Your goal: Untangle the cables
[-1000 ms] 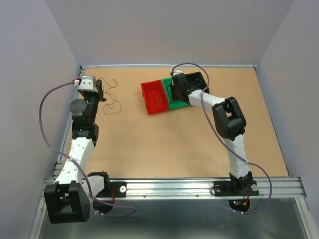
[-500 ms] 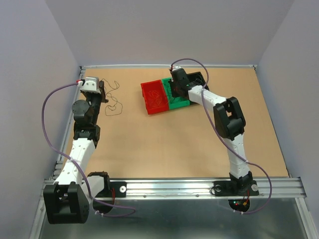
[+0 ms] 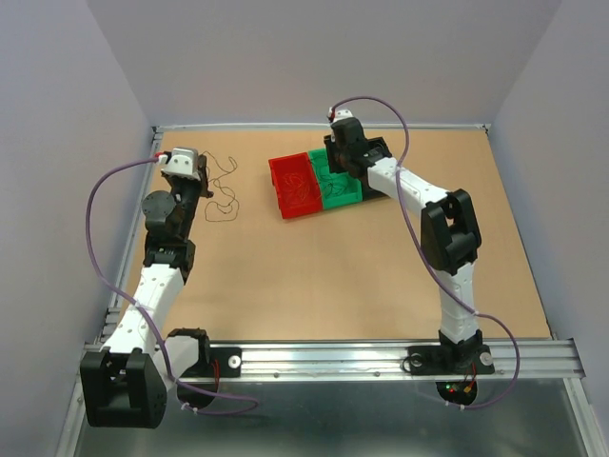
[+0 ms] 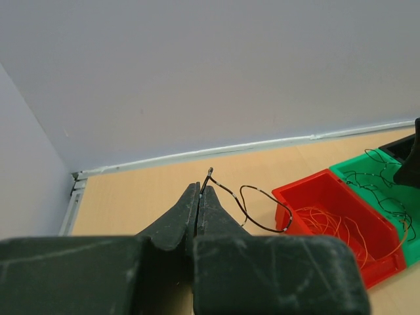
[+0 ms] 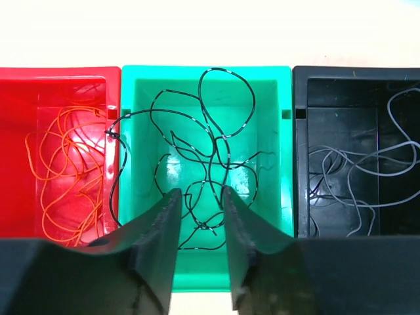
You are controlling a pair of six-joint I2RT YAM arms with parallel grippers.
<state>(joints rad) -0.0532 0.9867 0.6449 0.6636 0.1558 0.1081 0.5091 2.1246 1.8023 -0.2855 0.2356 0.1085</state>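
Observation:
My left gripper (image 4: 199, 190) is shut on the end of a thin black wire (image 4: 222, 186), which loops away to the right toward the red bin (image 4: 341, 197). In the top view this gripper (image 3: 201, 185) is at the far left, and the wire (image 3: 225, 198) trails over the table beside it. My right gripper (image 5: 200, 193) is open and empty above the green bin (image 5: 203, 69), which holds tangled dark wires (image 5: 211, 172). One dark wire hangs over the rim into the red bin (image 5: 59, 75), which holds orange wires (image 5: 65, 164).
Three bins stand side by side at the back: red (image 3: 295, 186), green (image 3: 340, 188) and black (image 3: 379, 150). The black bin (image 5: 354, 75) holds thin grey wires (image 5: 354, 177). The left wall and back wall are close to my left gripper.
My left gripper has moved right with the black wire, dragging its loops toward the red bin. My right gripper has drawn back and up over the green bin.

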